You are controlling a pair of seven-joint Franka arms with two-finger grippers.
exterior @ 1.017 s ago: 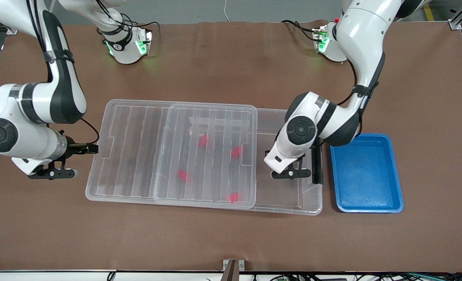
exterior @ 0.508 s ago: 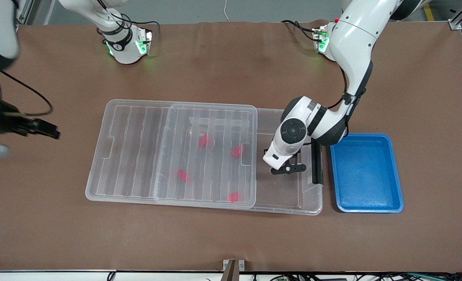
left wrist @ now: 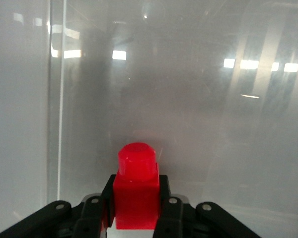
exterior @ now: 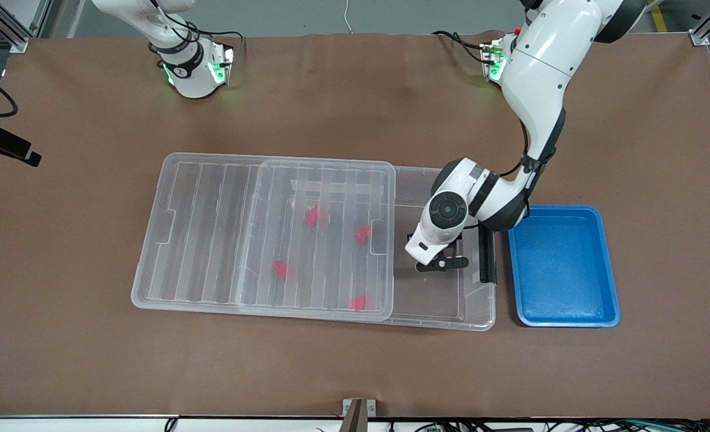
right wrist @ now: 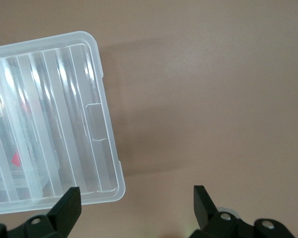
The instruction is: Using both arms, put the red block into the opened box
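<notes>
The clear box point(exterior: 445, 324) lies mid-table with its ribbed lid point(exterior: 211, 234) slid toward the right arm's end, which leaves the end by the black latch point(exterior: 486, 255) uncovered. My left gripper point(exterior: 442, 263) reaches down into that uncovered part. In the left wrist view it point(left wrist: 136, 189) is shut on a red block point(left wrist: 136, 162), upright over the box floor. Several other red blocks point(exterior: 312, 216) show through the lid. My right gripper point(right wrist: 136, 198) is open and holds nothing, over bare table beside the lid's corner point(right wrist: 97, 124).
A blue tray point(exterior: 562, 267) stands beside the box's latch end, toward the left arm's end of the table. Brown table surface point(exterior: 355, 372) surrounds the box. Only a black part of the right hand point(exterior: 7, 149) shows at the front view's edge.
The right arm has pulled away from the lid's end and mostly left the front view. The left gripper has moved down into the box, with the block still held.
</notes>
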